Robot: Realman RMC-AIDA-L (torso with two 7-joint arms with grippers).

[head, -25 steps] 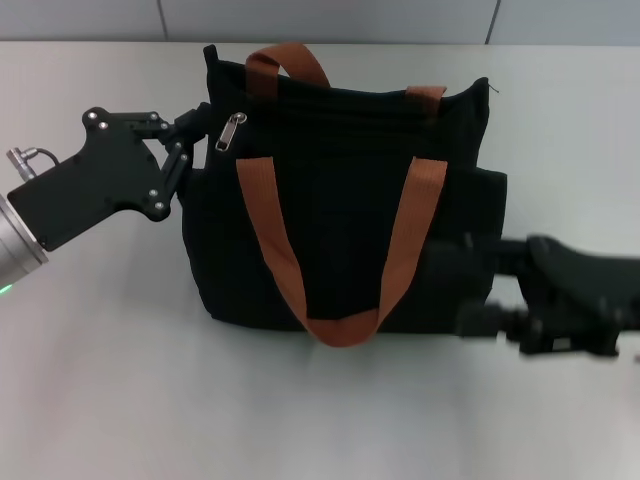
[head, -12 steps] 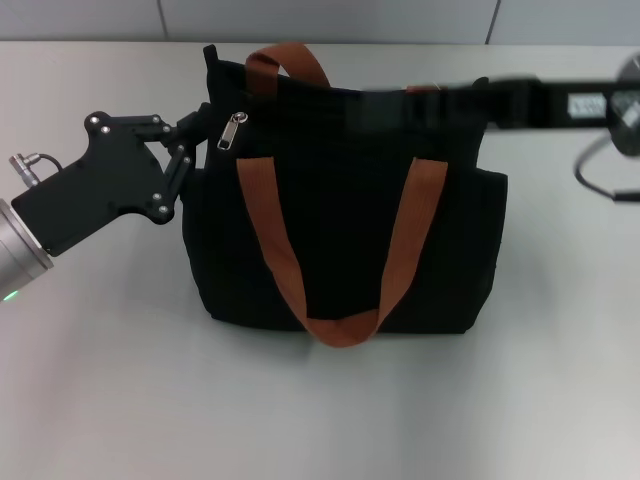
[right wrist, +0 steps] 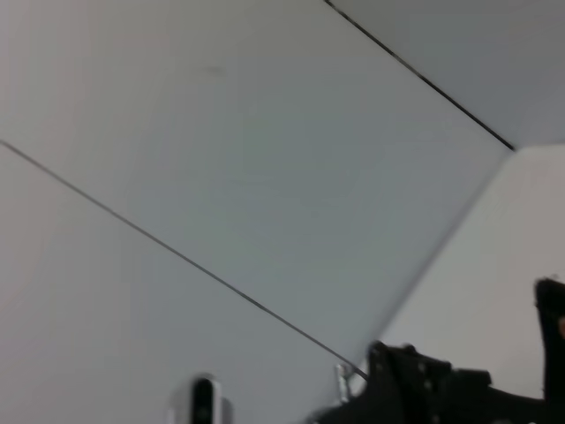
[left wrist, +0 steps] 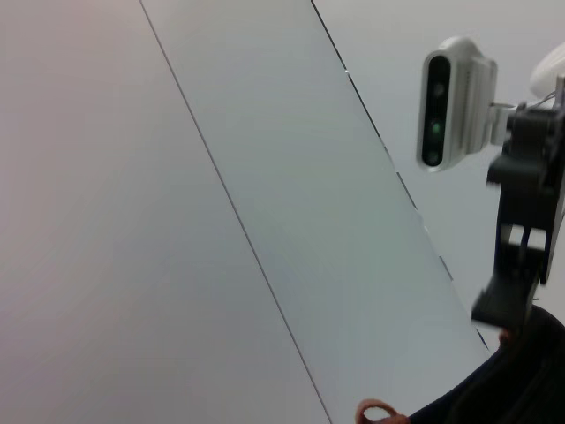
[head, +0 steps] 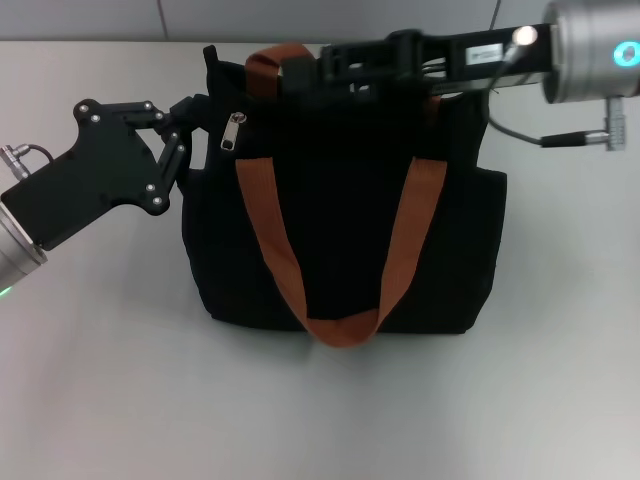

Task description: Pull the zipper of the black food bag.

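The black food bag (head: 345, 215) lies mid-frame on the grey tabletop (head: 320, 400), rust-brown handles (head: 340, 320) draped toward the lower edge. At upper left, the left gripper (head: 200, 125) pinches the bag's corner beside the zipper (head: 231, 131). Along the top edge, the right gripper (head: 300, 68) reaches in; whether its fingers are together or apart cannot be told.

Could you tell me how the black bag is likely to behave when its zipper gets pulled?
The bag looks like soft fabric, so its top edge will probably bunch rather than resist. The left gripper at its corner may steady it. The zipper tab dangles, so it likely swings.
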